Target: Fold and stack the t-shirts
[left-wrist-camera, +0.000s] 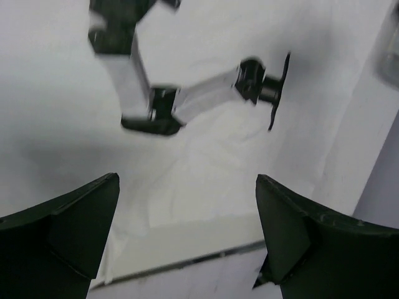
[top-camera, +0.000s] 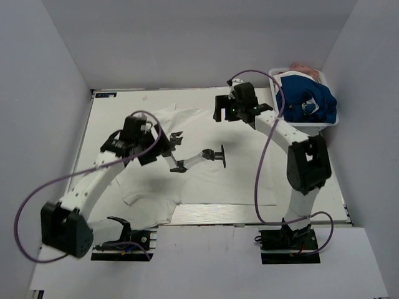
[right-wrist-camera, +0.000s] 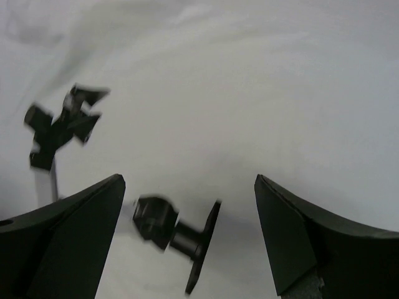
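My left claw (top-camera: 159, 148) hangs released over the white tee (top-camera: 212, 184), near its middle. My right claw (top-camera: 219, 109), also released, hovers farther back.

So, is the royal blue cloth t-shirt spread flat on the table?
No, the royal blue t-shirt sits bunched in the white plastic tub.

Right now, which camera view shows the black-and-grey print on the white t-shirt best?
The top external view: most of the print is there, sharp, on the spread white t-shirt. The left wrist view shows it larger, but blurred and cut off at the top edge. The right wrist view shows only two blurred parts of it.
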